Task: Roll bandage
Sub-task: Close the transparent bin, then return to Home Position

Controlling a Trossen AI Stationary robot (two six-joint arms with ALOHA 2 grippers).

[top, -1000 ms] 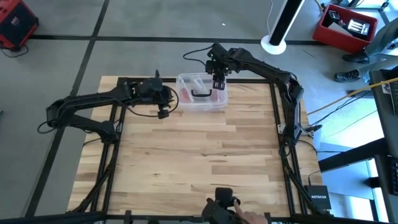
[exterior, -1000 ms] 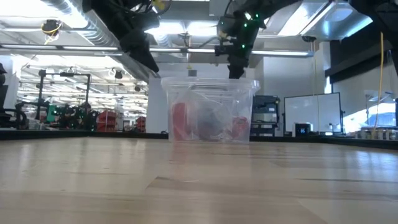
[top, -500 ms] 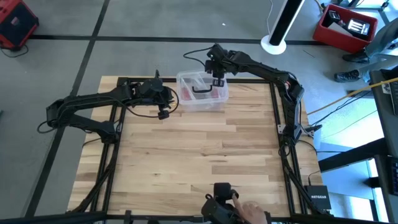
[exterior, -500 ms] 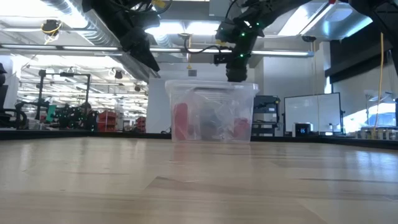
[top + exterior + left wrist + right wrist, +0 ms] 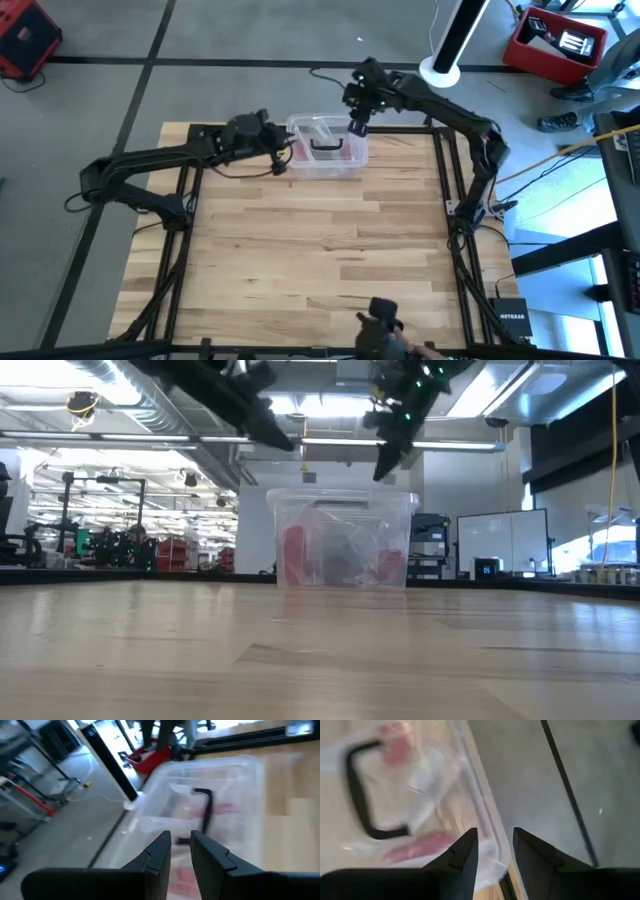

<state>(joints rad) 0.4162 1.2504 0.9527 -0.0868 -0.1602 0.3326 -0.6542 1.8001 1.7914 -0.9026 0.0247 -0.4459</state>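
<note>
A clear plastic box (image 5: 340,170) with a black lid handle (image 5: 325,147) stands on its base at the table's far edge. Inside it, pink-red pieces of the bandage (image 5: 290,555) (image 5: 415,849) lie beside a crumpled clear wrapper (image 5: 345,550). My left gripper (image 5: 284,156) (image 5: 181,840) hovers by the box's left side, a little higher than the lid. It points at a shallow downward slant toward the box and is narrowly open with nothing between its fingers. My right gripper (image 5: 357,128) (image 5: 382,468) hangs above the box's far right corner, slanting down, also narrowly open and holding nothing.
Bare wooden tabletop (image 5: 320,250) stretches from the box to the near edge. Black frame rails (image 5: 455,230) run along the table's left and right sides. A dark device (image 5: 380,318) sits at the middle of the near edge.
My left gripper has tipped up from slanting down to a shallower slant, and has moved right toward the box. My right gripper has risen off the box's top and drawn toward the far right corner. The box has shifted slightly to the right.
</note>
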